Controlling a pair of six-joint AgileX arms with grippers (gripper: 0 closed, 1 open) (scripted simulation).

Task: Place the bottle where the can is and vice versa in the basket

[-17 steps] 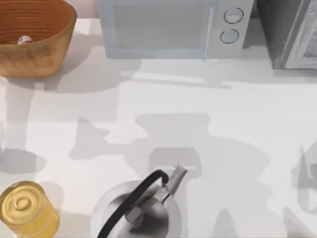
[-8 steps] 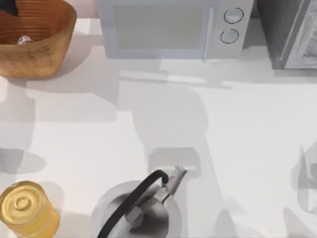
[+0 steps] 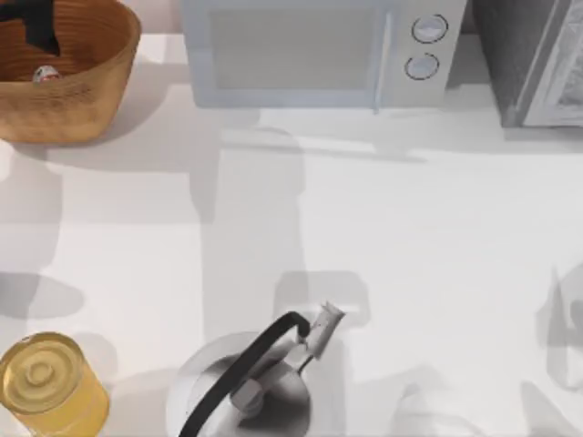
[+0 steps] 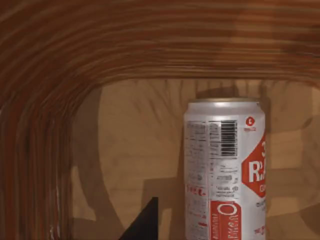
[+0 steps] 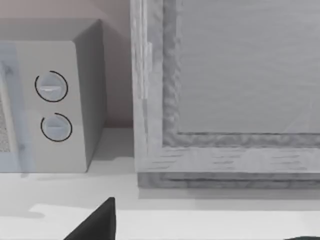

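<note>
The orange-brown woven basket (image 3: pixel 86 105) stands at the table's back left corner. Inside it lies the can (image 3: pixel 46 74), silver with red print; the left wrist view shows it on its side on the basket floor (image 4: pixel 225 170), near the ribbed basket wall (image 4: pixel 50 75). My left gripper (image 3: pixel 36 23) hangs over the basket's inside, above and behind the can and apart from it. A dark part of it shows beside the can (image 4: pixel 145 222). The bottle is out of view. A dark part of my right gripper (image 5: pixel 95 222) faces the back right of the table.
A yellow can (image 3: pixel 50 382) stands at the front left. A metal kettle (image 3: pixel 255 382) with a black handle sits at the front middle. A microwave (image 3: pixel 301 50) and a grey cabinet (image 3: pixel 537 59) line the back edge.
My left gripper has come into the top view over the basket and moved further in above the can. The arm shadows on the table have shifted.
</note>
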